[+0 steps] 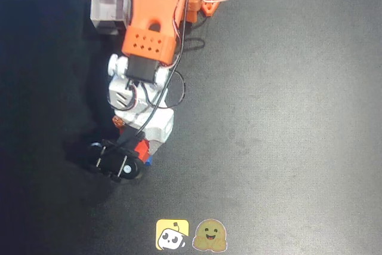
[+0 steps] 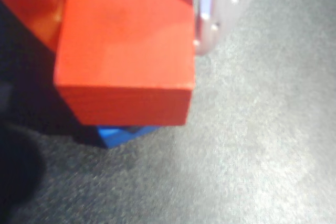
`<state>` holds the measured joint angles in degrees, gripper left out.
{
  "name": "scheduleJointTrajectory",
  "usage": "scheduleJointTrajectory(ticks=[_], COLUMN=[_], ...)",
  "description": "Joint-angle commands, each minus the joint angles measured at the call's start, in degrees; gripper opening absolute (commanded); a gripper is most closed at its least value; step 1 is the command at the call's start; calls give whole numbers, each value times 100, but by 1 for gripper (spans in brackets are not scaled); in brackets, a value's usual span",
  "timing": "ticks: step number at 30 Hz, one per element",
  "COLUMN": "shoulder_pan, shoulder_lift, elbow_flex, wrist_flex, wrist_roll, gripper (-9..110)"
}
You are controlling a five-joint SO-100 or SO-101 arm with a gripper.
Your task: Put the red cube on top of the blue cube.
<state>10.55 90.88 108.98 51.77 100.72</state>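
A dark grey, slightly speckled worktop [image 1: 286, 111] fills the overhead view. An orange and white robot arm [image 1: 149, 40] reaches from the top edge down toward the lower left. Its end effector [image 1: 142, 147] is closed on the red cube [image 1: 141, 147], gripping it on both sides. In the wrist view the red cube [image 2: 126, 61] fills the upper left, with one orange finger [image 2: 31, 3] at its left and a pale finger [image 2: 212, 9] at its right. The blue cube [image 2: 123, 134] sits directly beneath it, only a sliver showing; whether they touch is unclear. A white open box [image 1: 110, 5] stands near the arm's base, and two small stickers [image 1: 191, 234] lie at the bottom edge.
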Motion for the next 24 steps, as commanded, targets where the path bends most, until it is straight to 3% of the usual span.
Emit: scheduleJointTrajectory(ticks=[1, 24], shoulder_pan=[-44, -44], shoulder_lift=[18, -70], elbow_flex=[-9, 132], wrist_flex=[-132, -422], wrist_roll=[-26, -26], gripper=[7, 12])
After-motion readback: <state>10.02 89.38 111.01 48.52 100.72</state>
